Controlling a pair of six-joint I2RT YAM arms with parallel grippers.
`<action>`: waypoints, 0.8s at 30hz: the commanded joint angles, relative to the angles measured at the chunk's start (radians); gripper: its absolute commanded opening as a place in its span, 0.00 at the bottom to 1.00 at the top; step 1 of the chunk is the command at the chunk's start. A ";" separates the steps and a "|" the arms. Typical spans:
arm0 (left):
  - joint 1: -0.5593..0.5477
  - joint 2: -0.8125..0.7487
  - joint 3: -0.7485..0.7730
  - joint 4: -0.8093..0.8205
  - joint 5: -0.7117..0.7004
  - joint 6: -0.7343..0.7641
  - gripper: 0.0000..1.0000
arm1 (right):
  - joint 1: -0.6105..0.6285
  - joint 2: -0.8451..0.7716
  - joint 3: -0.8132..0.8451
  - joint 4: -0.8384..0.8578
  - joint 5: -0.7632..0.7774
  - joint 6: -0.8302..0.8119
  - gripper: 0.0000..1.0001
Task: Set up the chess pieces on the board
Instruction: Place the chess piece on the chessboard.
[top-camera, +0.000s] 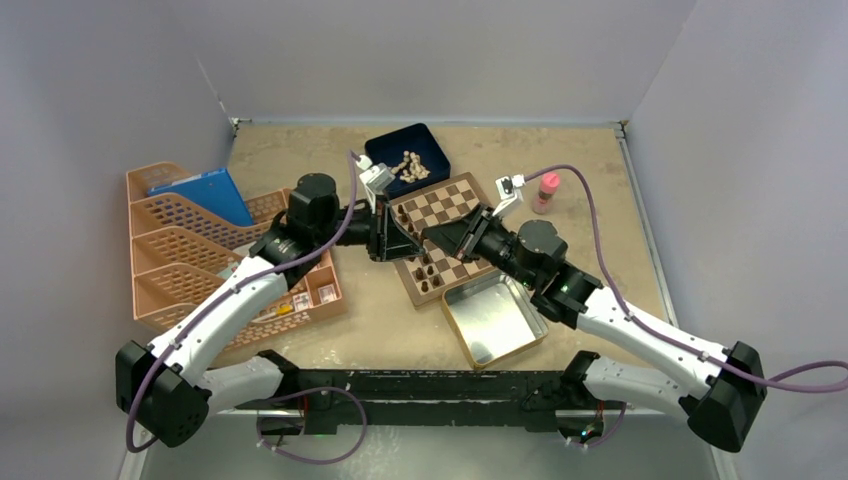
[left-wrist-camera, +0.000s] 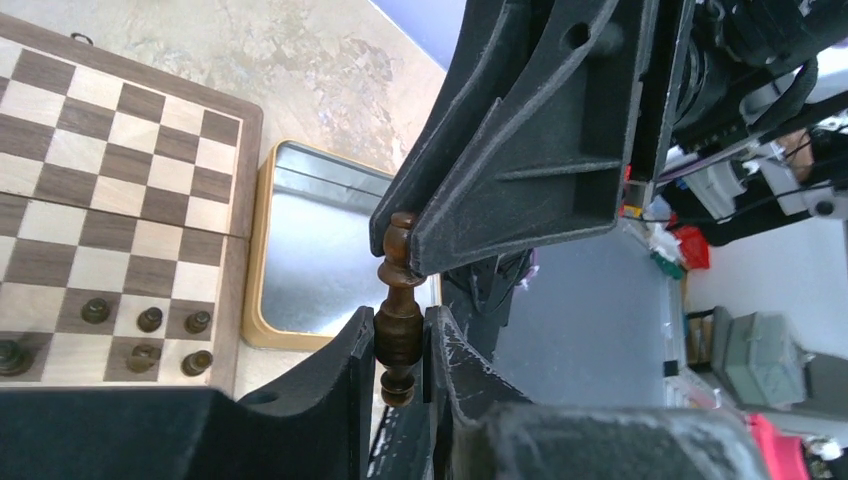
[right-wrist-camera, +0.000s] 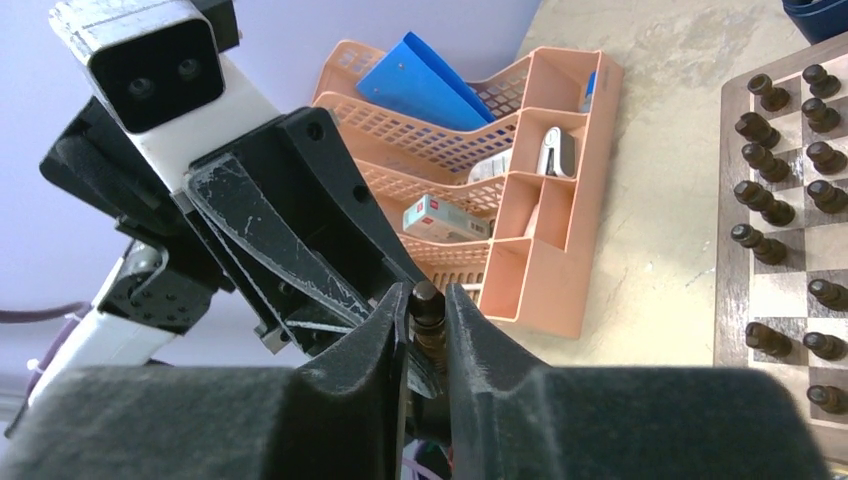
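Note:
The board lies mid-table, with several dark brown chess pieces along its left side. They also show in the left wrist view and the right wrist view. My two grippers meet above the board's left edge. My left gripper is shut on the body of a tall dark chess piece. My right gripper is closed around the same piece's head. In the top view the left gripper and right gripper face each other, and the piece is hidden between them.
An open silver tin sits near the board's front corner. A dark blue box holding cream chessmen stands behind the board. An orange desk organizer fills the left side. A pink-capped bottle stands right of the board.

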 joint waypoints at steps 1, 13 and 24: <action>-0.002 -0.009 0.010 0.019 0.033 0.167 0.00 | 0.001 -0.065 -0.013 -0.033 -0.099 -0.073 0.28; -0.002 -0.061 -0.019 -0.033 0.124 0.435 0.00 | -0.001 -0.066 0.178 -0.360 -0.164 -0.236 0.47; -0.001 -0.081 -0.047 -0.065 0.175 0.501 0.00 | -0.001 0.019 0.266 -0.400 -0.259 -0.269 0.38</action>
